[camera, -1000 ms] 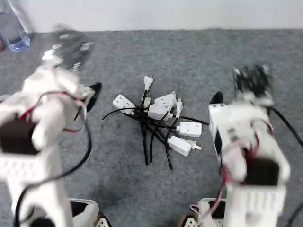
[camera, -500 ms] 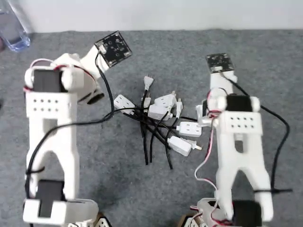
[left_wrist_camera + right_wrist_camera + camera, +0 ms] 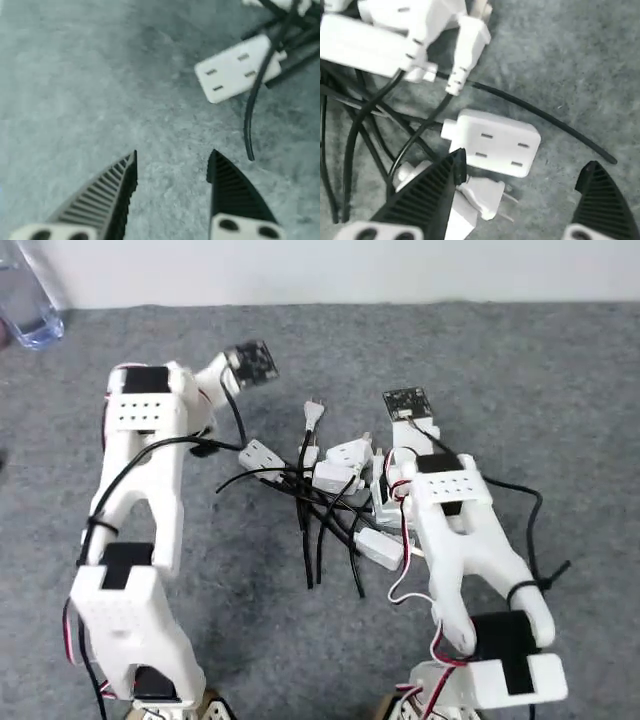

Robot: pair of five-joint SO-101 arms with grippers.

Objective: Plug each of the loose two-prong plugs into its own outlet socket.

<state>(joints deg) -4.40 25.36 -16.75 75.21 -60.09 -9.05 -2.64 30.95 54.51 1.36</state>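
Nothing looks plugged in yet: the cord tangle (image 3: 315, 505) lies between our arms. Our left gripper (image 3: 173, 155) hangs spread near the left socket (image 3: 237, 70); our right gripper (image 3: 526, 160), spread too, above the right socket (image 3: 495, 142) and a loose plug (image 3: 482, 195). The tangle could snag; a bottle (image 3: 25, 300) stands well apart.

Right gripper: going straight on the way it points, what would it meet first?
Most likely the white outlet socket, which lies framed in the open right gripper; how far off it is stays unclear.
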